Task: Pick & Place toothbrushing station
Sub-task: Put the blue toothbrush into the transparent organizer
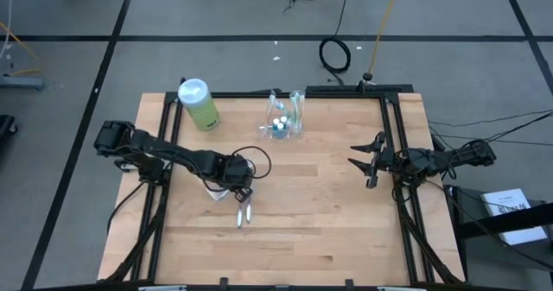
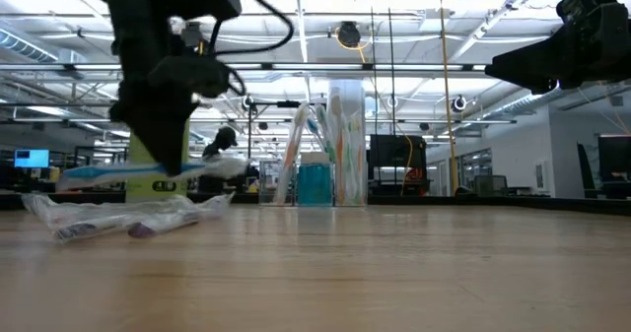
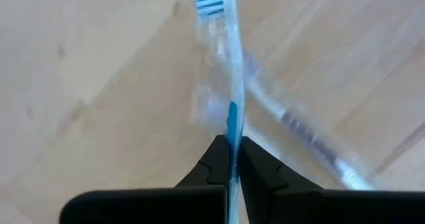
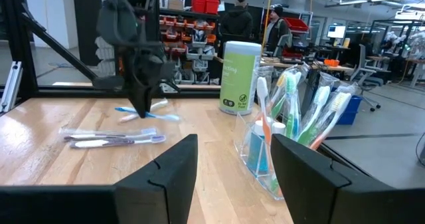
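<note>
Blue-handled toothbrush (image 3: 231, 84) clamped in the left gripper (image 3: 232, 159); a level, slow lift should clear the wrapped brush (image 3: 299, 127) beside it.

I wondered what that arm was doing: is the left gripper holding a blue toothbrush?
Yes, the left gripper is shut on the handle of a blue toothbrush, lifted above the wooden table.

We see a table (image 1: 346, 222) of pale, matt wood planks, framed in black metal. The station (image 1: 289, 118) is clear, glossy plastic, and the bottle (image 1: 200, 104) looks smooth plastic too. The brush (image 3: 229, 64) in the matt black left gripper (image 3: 234, 159) wears crinkly clear film.
</note>
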